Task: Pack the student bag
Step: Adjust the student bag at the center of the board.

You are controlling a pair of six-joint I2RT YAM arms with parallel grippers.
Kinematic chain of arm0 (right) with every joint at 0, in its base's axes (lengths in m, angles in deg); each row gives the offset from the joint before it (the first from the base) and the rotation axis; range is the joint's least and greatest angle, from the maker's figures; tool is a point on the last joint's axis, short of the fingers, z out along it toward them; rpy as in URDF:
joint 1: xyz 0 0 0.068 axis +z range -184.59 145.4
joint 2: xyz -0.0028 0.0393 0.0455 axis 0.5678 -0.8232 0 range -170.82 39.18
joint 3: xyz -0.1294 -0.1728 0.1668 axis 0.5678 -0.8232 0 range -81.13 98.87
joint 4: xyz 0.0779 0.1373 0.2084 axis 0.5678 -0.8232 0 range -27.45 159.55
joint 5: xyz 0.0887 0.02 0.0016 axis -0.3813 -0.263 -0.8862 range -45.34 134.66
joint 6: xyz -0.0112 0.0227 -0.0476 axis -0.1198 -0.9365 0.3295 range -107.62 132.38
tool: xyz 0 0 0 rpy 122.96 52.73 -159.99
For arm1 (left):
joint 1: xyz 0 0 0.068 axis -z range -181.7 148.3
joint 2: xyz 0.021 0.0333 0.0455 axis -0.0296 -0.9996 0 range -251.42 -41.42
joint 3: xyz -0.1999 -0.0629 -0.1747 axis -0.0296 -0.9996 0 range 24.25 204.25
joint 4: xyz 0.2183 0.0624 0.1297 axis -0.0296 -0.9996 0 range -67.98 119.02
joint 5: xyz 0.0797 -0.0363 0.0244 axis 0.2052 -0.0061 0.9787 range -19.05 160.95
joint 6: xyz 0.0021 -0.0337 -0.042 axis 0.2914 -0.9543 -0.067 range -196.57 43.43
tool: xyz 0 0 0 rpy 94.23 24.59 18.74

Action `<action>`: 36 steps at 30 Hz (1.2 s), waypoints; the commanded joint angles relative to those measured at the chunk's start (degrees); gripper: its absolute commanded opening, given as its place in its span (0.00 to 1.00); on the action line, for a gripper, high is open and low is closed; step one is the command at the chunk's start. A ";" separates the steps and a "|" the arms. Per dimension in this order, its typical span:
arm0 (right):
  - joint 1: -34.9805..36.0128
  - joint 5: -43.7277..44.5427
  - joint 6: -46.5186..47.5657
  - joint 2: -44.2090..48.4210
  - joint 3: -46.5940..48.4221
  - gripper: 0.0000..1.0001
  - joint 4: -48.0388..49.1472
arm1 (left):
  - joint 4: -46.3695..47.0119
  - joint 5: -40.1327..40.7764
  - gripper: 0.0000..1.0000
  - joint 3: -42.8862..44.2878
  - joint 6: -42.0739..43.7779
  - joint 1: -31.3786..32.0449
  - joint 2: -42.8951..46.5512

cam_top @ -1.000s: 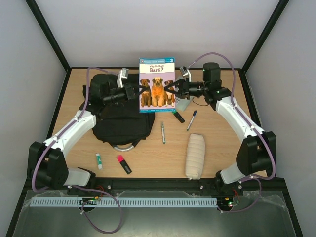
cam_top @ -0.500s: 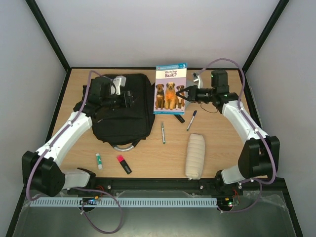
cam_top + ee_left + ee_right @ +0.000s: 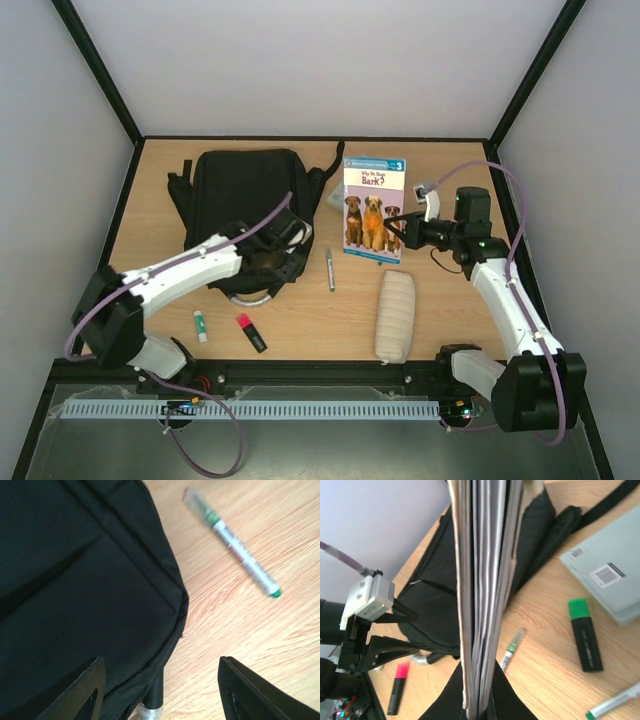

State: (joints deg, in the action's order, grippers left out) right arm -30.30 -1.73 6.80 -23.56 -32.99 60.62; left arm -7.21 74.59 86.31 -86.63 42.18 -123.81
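The student bag [image 3: 240, 200] lies flat at the back left, a black backpack with a grey handle [image 3: 255, 297] at its near end. My left gripper [image 3: 285, 255] hovers open over the bag's near right corner [image 3: 75, 580], its fingers [image 3: 260, 695] spread on either side of the handle's end, holding nothing. My right gripper [image 3: 402, 235] is shut on the lower right edge of a dog picture book [image 3: 374, 208], held upright above the table right of the bag. In the right wrist view the book's page edges [image 3: 485, 580] rise from the jaws, with the bag [image 3: 435, 610] behind.
A green-banded pen [image 3: 330, 270] [image 3: 235, 545] lies just right of the bag. A white pouch [image 3: 394, 315], a glue stick [image 3: 200, 325] and a pink highlighter [image 3: 250, 333] lie near the front. A green highlighter [image 3: 583, 635] and a grey case [image 3: 612, 580] lie beyond the book.
My left gripper let go of the book, opened and swung down to the bag's near right corner. My right gripper carried the book alone to the right and nearer.
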 commanded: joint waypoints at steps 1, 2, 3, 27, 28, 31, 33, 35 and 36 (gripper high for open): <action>-2.11 1.68 2.99 2.14 -3.80 0.01 4.57 | -3.52 7.99 0.64 1.88 3.66 2.18 -4.76; -2.36 2.00 3.53 2.34 -4.06 0.01 4.69 | -3.09 7.92 0.64 1.66 4.03 2.52 -5.46; -2.48 2.31 4.00 2.54 -4.28 0.01 4.76 | -2.64 7.84 0.64 1.44 4.27 2.92 -6.16; -3.50 5.33 7.34 7.15 -4.61 0.01 3.71 | 9.48 15.33 0.15 14.57 3.00 2.25 -26.40; -3.62 5.55 7.35 7.23 -4.68 0.01 3.72 | 9.34 13.75 0.17 16.16 2.32 1.12 -27.19; -4.25 5.66 7.35 7.57 -5.05 0.01 3.90 | 8.36 7.82 0.43 18.57 1.25 -1.09 -26.01; -4.82 5.38 7.29 7.72 -5.16 0.01 4.04 | 8.92 5.68 0.56 16.19 1.72 -1.16 -21.91; -5.06 5.27 7.33 7.81 -5.17 0.01 4.09 | 9.09 4.28 0.69 12.61 2.08 -1.25 -17.20; -5.08 5.31 7.35 7.76 -5.21 0.01 4.09 | 8.54 4.43 0.73 10.84 2.00 -1.32 -15.10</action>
State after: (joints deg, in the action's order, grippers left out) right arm -34.80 4.55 13.27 -17.27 -37.82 62.13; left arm 2.34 83.02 101.56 -84.84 40.59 -147.64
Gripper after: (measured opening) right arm 0.024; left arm 0.662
